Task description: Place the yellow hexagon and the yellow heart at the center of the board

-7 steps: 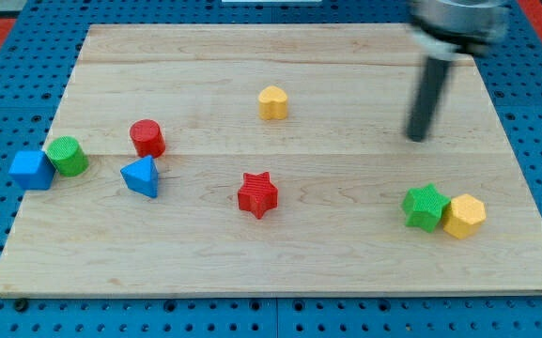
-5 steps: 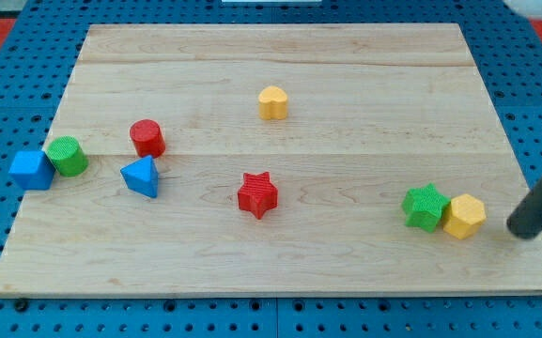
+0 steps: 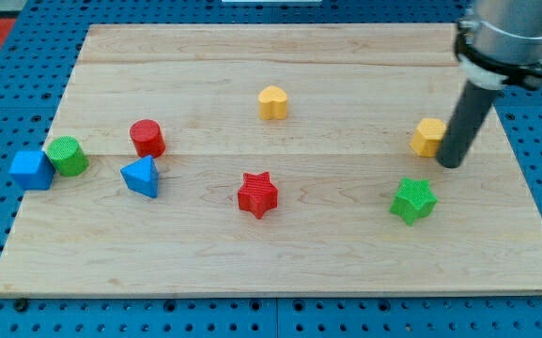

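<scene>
The yellow hexagon (image 3: 428, 137) lies at the view's right, partly behind the rod. My tip (image 3: 450, 163) stands right against its right side, slightly lower in the view. The yellow heart (image 3: 272, 102) lies above the middle of the wooden board (image 3: 280, 268), far to the left of my tip. The green star (image 3: 412, 200) lies just below the hexagon, apart from it.
A red star (image 3: 257, 194) lies near the board's middle. A red cylinder (image 3: 147, 138), a blue triangle (image 3: 141, 176), a green cylinder (image 3: 67, 156) and a blue cube (image 3: 31, 170) sit at the view's left. Blue pegboard surrounds the board.
The yellow hexagon has moved up and left, away from the green star. The green star has shifted slightly left. My tip swung from the board's right edge up to the hexagon's right side.
</scene>
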Controlling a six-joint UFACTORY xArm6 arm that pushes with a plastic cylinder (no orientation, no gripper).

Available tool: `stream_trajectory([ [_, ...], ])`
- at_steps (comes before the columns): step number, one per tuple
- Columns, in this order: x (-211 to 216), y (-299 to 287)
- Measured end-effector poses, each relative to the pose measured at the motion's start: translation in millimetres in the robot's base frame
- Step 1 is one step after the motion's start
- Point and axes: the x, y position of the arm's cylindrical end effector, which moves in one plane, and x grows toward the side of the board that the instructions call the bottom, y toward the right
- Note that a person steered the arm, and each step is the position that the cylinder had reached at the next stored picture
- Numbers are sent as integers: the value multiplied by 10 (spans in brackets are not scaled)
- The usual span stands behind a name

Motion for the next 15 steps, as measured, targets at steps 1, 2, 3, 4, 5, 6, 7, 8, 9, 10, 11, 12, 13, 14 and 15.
stream_trajectory([
  [1, -91, 176],
  [2, -376, -356],
  [3, -516, -1379],
  [4, -534, -1411],
  [5, -544, -1223],
  [6, -720, -1386],
  [7, -760, -1939],
  [8, -566, -2105],
  [9, -509, -2461],
  [10, -867, -2367],
  [11, -926, -2119],
  [12, -845, -2141],
  [13, -719, -2167],
  [14, -549, -2304],
  [15, -535, -2344],
])
